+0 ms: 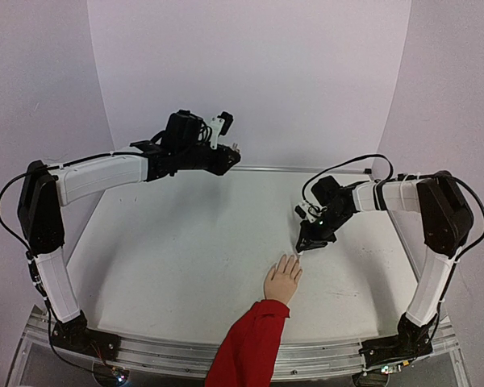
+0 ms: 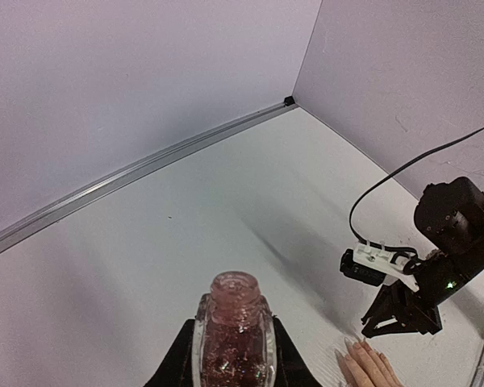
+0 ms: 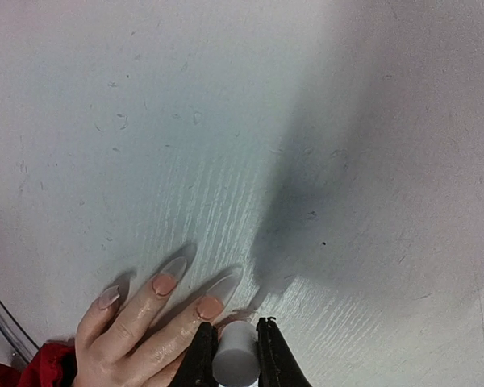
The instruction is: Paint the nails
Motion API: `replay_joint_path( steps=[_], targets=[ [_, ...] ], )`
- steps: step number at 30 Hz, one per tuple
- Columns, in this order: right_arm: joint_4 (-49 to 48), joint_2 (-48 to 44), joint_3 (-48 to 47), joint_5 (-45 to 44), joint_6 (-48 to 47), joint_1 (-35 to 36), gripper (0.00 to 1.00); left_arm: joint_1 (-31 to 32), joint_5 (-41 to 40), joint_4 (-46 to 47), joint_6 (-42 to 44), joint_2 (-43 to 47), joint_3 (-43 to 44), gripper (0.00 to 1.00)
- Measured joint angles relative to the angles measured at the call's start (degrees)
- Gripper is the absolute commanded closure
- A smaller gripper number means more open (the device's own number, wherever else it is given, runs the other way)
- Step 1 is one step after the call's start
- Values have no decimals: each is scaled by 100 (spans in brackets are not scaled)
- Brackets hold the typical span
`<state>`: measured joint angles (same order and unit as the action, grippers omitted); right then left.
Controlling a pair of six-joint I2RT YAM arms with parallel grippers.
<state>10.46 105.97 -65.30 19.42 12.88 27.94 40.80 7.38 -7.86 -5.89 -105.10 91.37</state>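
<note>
Left gripper [image 1: 227, 155] is raised over the far left of the table [image 1: 177, 250]. Its black fingers are clamped on the sides of a small bottle [image 2: 232, 334] of clear, faceted glass with a ribbed open neck and pinkish, glittery contents. The bottle stands upright in the grip.

Table: white and matte, finely scuffed, with a faint grain. An aluminium rail [image 2: 145, 168] runs along its far edge.

Near centre, the mannequin hand [image 1: 282, 280] lies flat, palm down, fingers pointing far. It is pale, smooth and plastic-looking, coming out of a red sleeve [image 1: 246, 348].

Nails [image 3: 164, 284] are long and almond-shaped with clear tips. Two carry an orange-pink coat; the outermost looks greyish and uncoated.

Right gripper [image 1: 310, 240] is angled down, just far-right of the fingertips. Its jaws are closed on a short white cylinder [image 3: 235, 363] — smooth, round-topped. In the right wrist view this cylinder sits just beside one coated nail. Whether anything below it touches the nail is hidden — cannot tell.
</note>
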Motion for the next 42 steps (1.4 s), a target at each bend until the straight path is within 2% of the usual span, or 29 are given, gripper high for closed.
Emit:
replay_joint_path(
  steps=[32, 42],
  targets=[
    [17, 72, -155, -354, -17, 0, 100, -11, -2, 0, 55, 0, 0, 100],
    [-153, -315, 199, -55, -48, 0, 100, -13, 0, 0, 46, 0, 0, 100]
  ],
)
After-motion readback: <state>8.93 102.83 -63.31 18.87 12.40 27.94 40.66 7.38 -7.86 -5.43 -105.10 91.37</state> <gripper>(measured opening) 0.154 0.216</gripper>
